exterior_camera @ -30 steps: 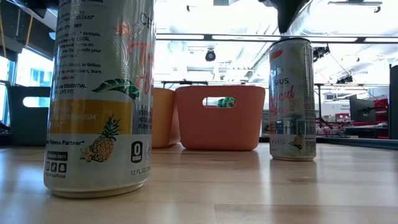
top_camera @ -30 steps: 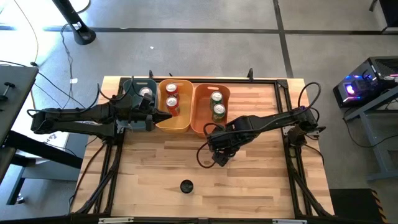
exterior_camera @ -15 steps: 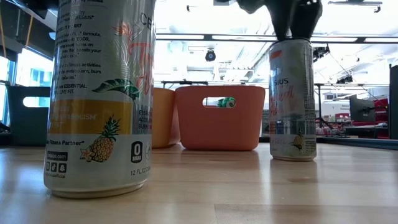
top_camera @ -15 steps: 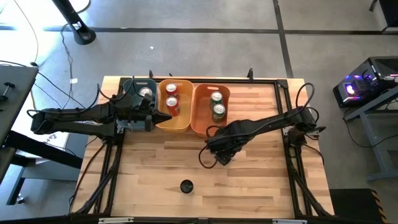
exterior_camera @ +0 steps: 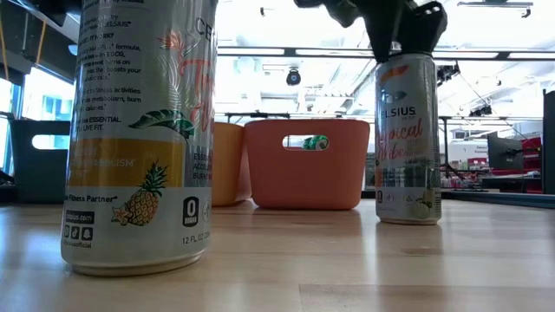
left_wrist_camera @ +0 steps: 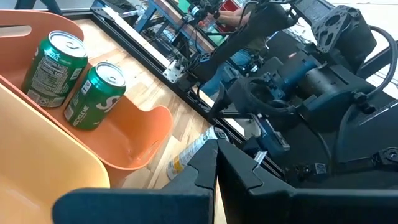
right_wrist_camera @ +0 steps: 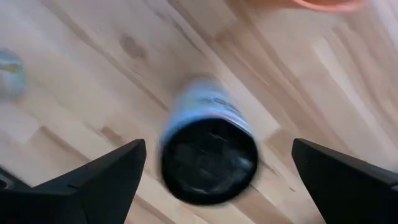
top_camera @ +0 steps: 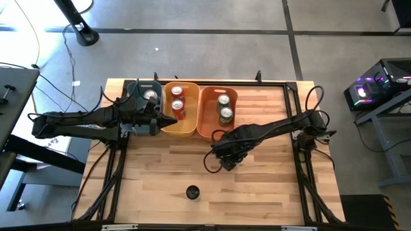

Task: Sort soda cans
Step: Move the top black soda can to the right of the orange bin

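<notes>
Two silver soda cans stand upright on the wooden table. One (exterior_camera: 139, 130) is near the front edge, its dark top (top_camera: 192, 192) plain from above. The other (exterior_camera: 408, 139) stands mid-table under my right gripper (exterior_camera: 403, 43), which points down, open, one finger on each side of that can's dark top (right_wrist_camera: 210, 158). My left gripper (left_wrist_camera: 214, 168) is shut and holds nothing; it hovers level at the yellow bin's left wall (top_camera: 166, 122). In the bins are a silver can (top_camera: 150, 96), two red cans (top_camera: 177, 99) and two green cans (left_wrist_camera: 74, 81). My right gripper comes from above with its fingers (right_wrist_camera: 112, 180) beside the top rim of the mid-table can. I cannot tell whether a finger touches it. The can stands upright on the table.
Three bins stand in a row at the far edge: dark teal (top_camera: 136, 86), yellow (top_camera: 182, 128) and orange (top_camera: 209, 125). A black frame runs along the table's edges (top_camera: 292, 109). Bare wood lies between the two standing cans and toward the near right.
My right gripper has come down over the mid-table can, until its open fingers reach the can's top. The print on that can now faces the low camera a little differently, so the can has turned slightly about its own axis.
</notes>
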